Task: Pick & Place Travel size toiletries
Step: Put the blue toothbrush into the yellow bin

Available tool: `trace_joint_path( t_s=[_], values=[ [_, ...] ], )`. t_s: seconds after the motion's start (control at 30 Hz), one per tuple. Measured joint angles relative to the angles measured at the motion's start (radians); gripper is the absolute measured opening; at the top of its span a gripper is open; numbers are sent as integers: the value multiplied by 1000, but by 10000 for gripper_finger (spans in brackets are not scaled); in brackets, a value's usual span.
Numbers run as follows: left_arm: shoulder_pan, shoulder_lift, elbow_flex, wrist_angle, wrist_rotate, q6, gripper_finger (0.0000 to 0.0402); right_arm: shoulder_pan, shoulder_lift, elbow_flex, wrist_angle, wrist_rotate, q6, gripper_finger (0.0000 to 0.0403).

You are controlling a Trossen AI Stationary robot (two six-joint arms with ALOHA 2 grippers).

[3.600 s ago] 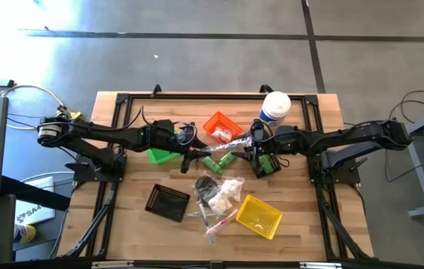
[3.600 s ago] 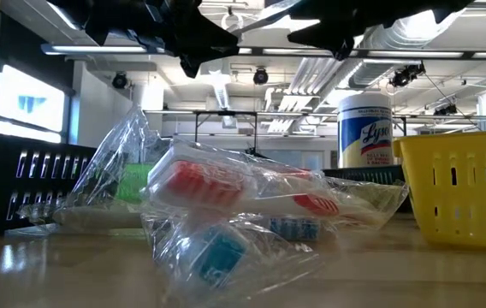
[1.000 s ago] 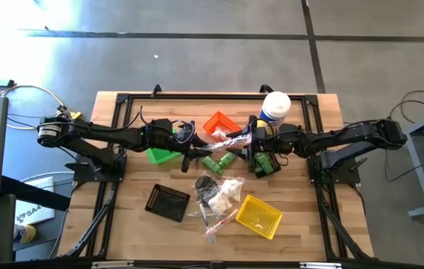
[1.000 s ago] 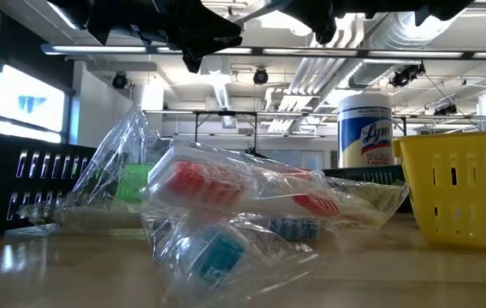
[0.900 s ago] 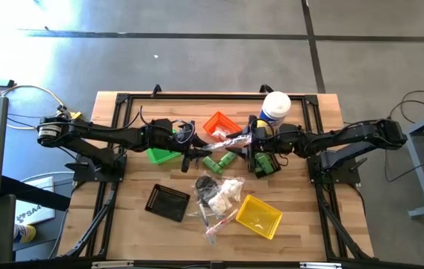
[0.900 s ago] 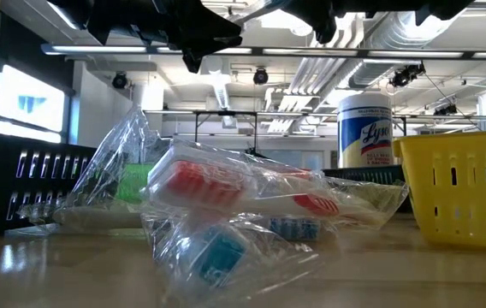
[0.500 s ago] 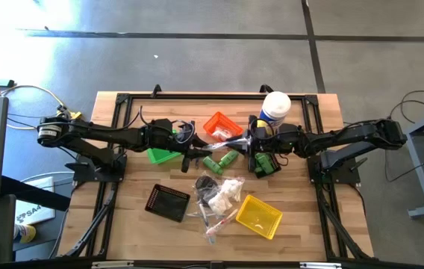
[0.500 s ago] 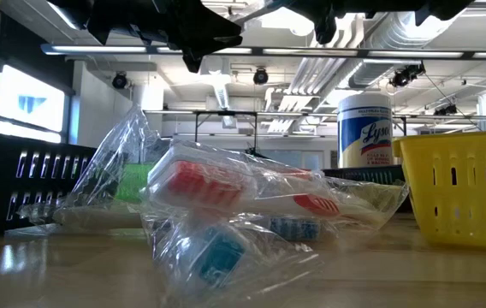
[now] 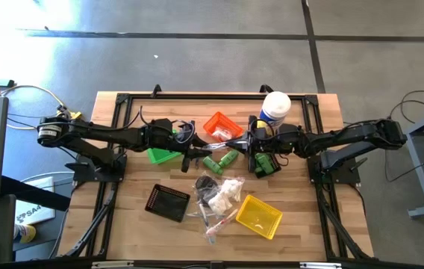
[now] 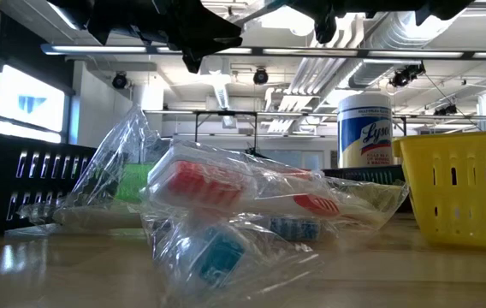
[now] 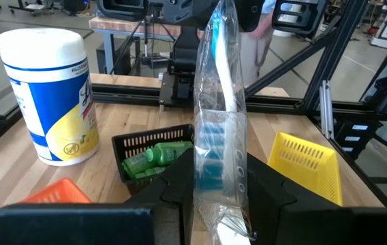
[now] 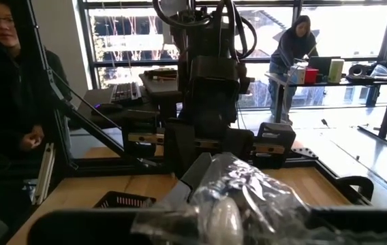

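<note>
Toothbrush packet (image 11: 217, 109) clamped at one end in left pincer (image 9: 194, 156), other end pinched in closed right pincer (image 9: 246, 142), stretched between them above tabletop (image 9: 122, 217).

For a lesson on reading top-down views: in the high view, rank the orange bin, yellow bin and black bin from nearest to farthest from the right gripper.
From the right gripper:
1. Orange bin, just beside it, toward the left arm.
2. Yellow bin, near the table's front edge.
3. Black bin, front, on the left arm's side.
</note>
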Motion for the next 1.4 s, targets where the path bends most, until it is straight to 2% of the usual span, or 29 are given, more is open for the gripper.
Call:
trace_joint_path(
  t_s=[0.23, 0.5, 0.63, 0.83, 1.0, 1.4],
  values=[
    [0, 0, 0, -1, -28, 0, 95, 0, 0, 0, 0, 24, 2, 12],
    [0, 0, 0, -1, -50, 3, 182, 0, 0, 0, -2, 26, 1, 12],
    [0, -19, 0, -11, -50, 0, 206, 0, -6, 0, -7, 25, -1, 12],
    [1, -137, 0, -111, -57, 27, 209, 0, -39, 0, -58, 28, -12, 12],
    [1, -248, 1, -277, -174, 27, 209, 0, -64, 0, -79, 46, -24, 12],
    [0, -262, 0, -349, -181, 1, 209, 1, -115, 9, -199, 48, 12, 12]
  ],
)
